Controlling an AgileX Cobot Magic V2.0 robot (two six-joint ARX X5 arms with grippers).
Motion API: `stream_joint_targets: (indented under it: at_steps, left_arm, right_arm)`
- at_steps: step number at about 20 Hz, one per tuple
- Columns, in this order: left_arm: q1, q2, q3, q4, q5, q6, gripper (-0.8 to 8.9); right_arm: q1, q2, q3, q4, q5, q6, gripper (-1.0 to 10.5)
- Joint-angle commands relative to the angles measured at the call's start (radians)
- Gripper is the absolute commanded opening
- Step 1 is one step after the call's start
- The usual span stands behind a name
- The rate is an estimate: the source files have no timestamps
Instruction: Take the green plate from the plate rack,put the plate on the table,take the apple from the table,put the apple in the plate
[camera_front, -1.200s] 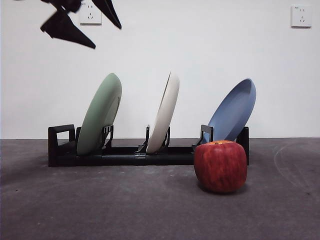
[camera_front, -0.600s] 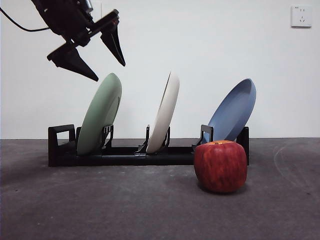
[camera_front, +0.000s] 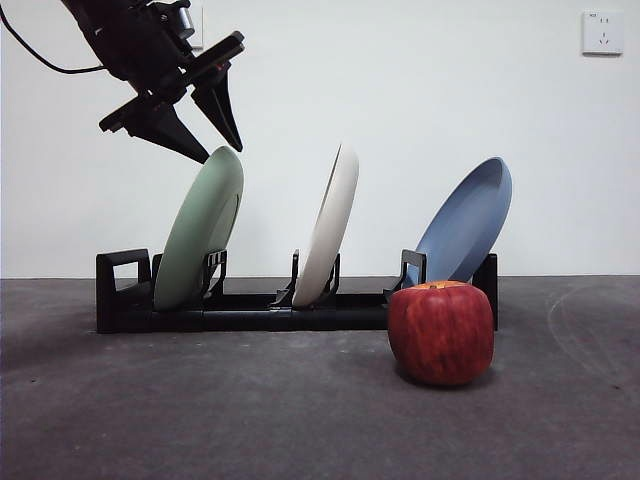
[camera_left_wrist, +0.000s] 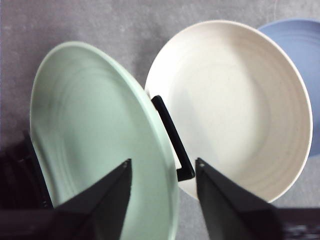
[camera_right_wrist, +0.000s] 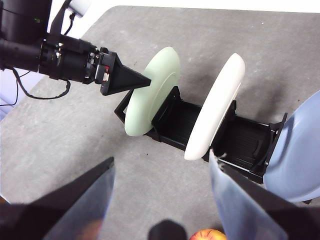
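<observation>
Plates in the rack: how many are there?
3, all leaning in the plate rack: green plate near the loop end, cream-white plate in the middle, blue plate behind the apple.

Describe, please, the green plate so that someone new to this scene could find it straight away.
On the table stands a long black plate rack holding three tilted plates. The green plate sits at the end with the loop-shaped piece, farthest from the apple, with the open left gripper just above its rim. It is pale mint green; the white plate and blue plate are not.

The plate rack (camera_front: 250, 305) stands on the table (camera_front: 200, 420). Three plates lean in the rack; the apple (camera_front: 441, 332) sits before its right end.
</observation>
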Motion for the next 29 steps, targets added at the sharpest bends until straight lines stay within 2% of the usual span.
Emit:
stream_joint_targets:
  at_steps: [1,2,12,18,22,29]
  left_arm:
    - [-0.002,0.008,0.003,-0.001,0.0,0.017,0.14]
    - [-0.002,0.007,0.003,-0.005,0.0,0.018,-0.11]
    - [-0.002,0.007,0.016,-0.001,0.004,0.015,-0.09]
    - [-0.018,0.007,0.188,-0.079,0.007,0.012,-0.09]
    - [-0.044,0.007,0.391,-0.237,0.008,0.033,-0.09]
    - [-0.171,-0.008,0.685,-0.698,-0.029,0.251,-0.09]
  right_arm:
    - [0.001,0.002,0.005,0.0,0.004,-0.008,3.2]
    - [0.001,0.002,0.005,0.0,0.004,-0.008,3.2]
    - [0.001,0.002,0.005,0.0,0.004,-0.008,3.2]
    - [0.001,0.002,0.005,0.0,0.004,-0.008,3.2]
    - [0.001,0.002,0.005,0.0,0.008,-0.011,3.2]
    - [-0.001,0.002,0.005,0.0,0.093,-0.013,3.2]
